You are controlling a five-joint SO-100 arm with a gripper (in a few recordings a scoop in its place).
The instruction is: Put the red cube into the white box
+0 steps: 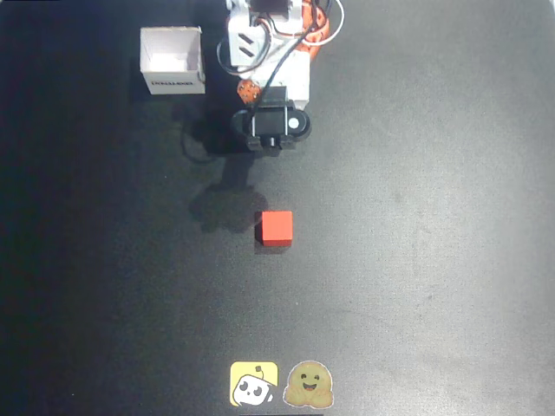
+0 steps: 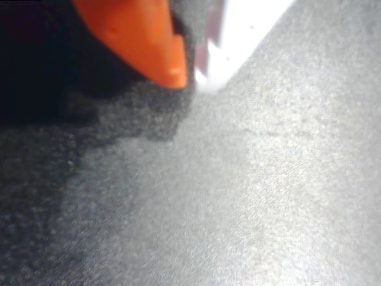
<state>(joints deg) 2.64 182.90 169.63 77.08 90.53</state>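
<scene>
In the overhead view the red cube point(image 1: 275, 228) lies alone on the dark table near the middle. The white box point(image 1: 172, 59) stands open side up at the top left, with dark print on its near wall. My arm point(image 1: 270, 124) is folded up at the top centre, right of the box and well above the cube. The wrist view shows my gripper point(image 2: 191, 80) close over bare tabletop. Its orange finger point(image 2: 143, 36) and white finger point(image 2: 244, 30) meet at the tips with nothing between them.
Two stickers sit at the table's bottom edge: a yellow one point(image 1: 253, 384) and a round smiling face point(image 1: 310, 385). The arm's shadow point(image 1: 221, 204) falls just left of the cube. The dark mat point(image 1: 434, 217) stretches wide on both sides.
</scene>
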